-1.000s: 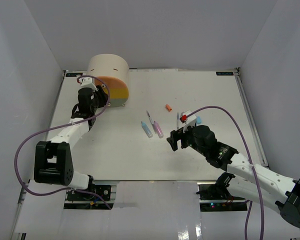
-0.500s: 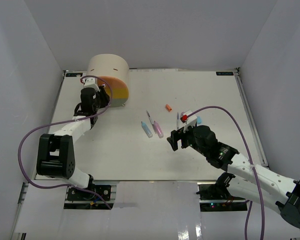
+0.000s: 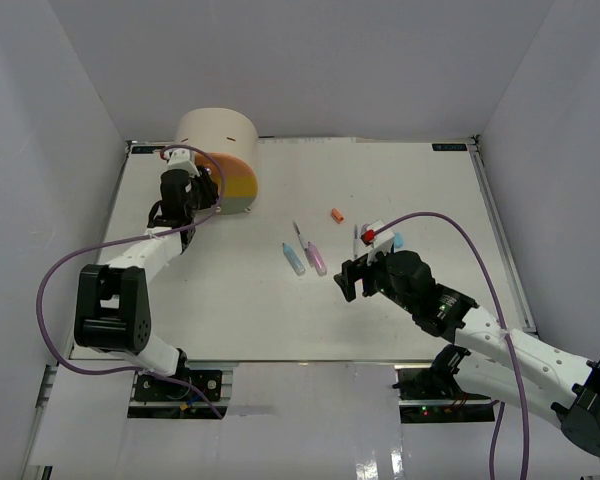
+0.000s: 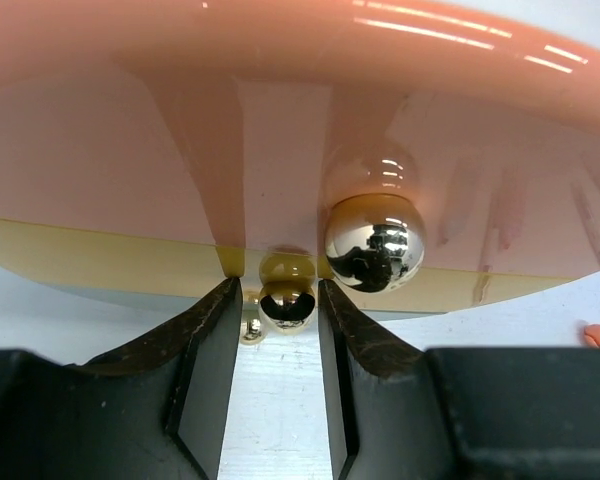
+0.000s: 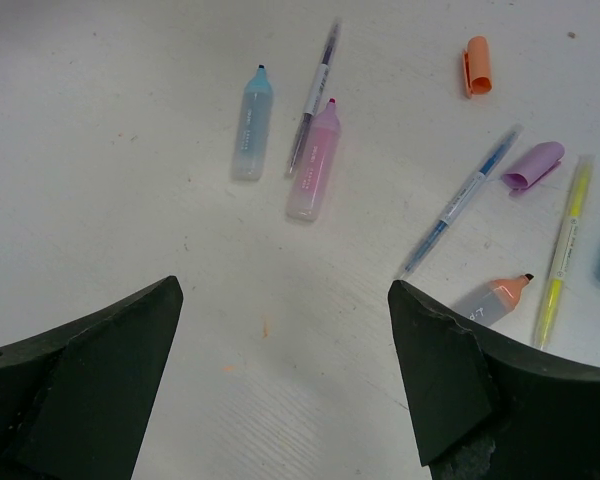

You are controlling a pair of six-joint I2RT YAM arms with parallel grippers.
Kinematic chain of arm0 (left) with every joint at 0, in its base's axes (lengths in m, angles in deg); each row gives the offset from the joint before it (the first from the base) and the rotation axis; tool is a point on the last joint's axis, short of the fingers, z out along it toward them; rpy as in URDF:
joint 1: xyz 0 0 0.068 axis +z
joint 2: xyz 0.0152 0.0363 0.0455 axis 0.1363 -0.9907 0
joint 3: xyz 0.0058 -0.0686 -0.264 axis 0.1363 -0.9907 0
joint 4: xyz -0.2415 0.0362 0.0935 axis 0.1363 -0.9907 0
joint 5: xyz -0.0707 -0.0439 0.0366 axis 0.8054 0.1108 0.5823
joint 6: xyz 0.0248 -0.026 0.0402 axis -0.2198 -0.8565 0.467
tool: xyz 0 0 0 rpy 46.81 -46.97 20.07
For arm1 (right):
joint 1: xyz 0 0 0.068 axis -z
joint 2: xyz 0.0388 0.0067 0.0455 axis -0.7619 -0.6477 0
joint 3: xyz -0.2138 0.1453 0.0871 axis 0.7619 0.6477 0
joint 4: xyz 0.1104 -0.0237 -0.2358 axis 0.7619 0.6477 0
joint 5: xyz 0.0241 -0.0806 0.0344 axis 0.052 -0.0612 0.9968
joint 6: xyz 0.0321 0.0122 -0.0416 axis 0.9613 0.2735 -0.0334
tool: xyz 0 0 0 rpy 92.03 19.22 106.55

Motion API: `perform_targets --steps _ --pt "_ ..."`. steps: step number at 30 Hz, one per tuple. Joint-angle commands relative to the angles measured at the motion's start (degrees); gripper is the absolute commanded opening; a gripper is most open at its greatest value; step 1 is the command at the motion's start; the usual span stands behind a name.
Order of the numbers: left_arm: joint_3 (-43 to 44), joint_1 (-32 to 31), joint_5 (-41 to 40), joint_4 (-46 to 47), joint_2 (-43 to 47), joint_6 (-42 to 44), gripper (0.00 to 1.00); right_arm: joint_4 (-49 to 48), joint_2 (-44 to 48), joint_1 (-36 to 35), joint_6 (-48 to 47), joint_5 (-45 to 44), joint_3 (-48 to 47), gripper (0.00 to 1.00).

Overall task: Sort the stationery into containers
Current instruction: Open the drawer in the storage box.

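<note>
The beige cabinet point(image 3: 216, 132) stands at the back left with its orange drawer point(image 4: 180, 130) above the yellow drawer point(image 4: 100, 258). My left gripper point(image 4: 277, 290) is pressed up to the drawer fronts. Its narrowed jaws straddle the yellow drawer's small round knob point(image 4: 287, 306), with a sliver of gap on the left side. The orange drawer's bigger knob point(image 4: 375, 240) sits up and to the right. My right gripper point(image 5: 285, 290) hangs open over bare table, holding nothing. Beyond it lie a blue highlighter point(image 5: 252, 138), a pink highlighter point(image 5: 314, 172), a blue pen point(image 5: 460, 200) and a yellow pen point(image 5: 563, 250).
An orange cap point(image 5: 477, 65), a purple cap point(image 5: 533, 165), a thin dark pen point(image 5: 315, 95) and an orange-tipped highlighter point(image 5: 495, 298) lie among the stationery. A third, tiny knob point(image 4: 252, 328) shows below the yellow drawer. White walls enclose the table point(image 3: 280, 320) on three sides.
My left gripper has moved up against the drawer fronts and its jaws have narrowed around the yellow drawer's knob. The right arm has stayed still.
</note>
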Motion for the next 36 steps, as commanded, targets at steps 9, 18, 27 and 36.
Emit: perform_targets --steps 9,18,27,36 --pt "2.4 0.2 1.6 -0.3 -1.4 0.4 0.47 -1.7 0.6 -0.1 0.2 -1.0 0.2 0.90" --pt "2.8 0.2 1.6 -0.5 -2.1 0.7 0.43 -1.7 0.7 0.0 0.2 -1.1 0.2 0.90" --pt "2.0 0.2 1.4 -0.8 -1.0 0.9 0.29 -1.7 0.8 0.0 0.2 -0.8 0.3 0.90" --pt "-2.7 0.2 1.7 -4.0 4.0 -0.3 0.19 -2.0 0.3 0.0 0.2 -0.1 0.4 0.90"
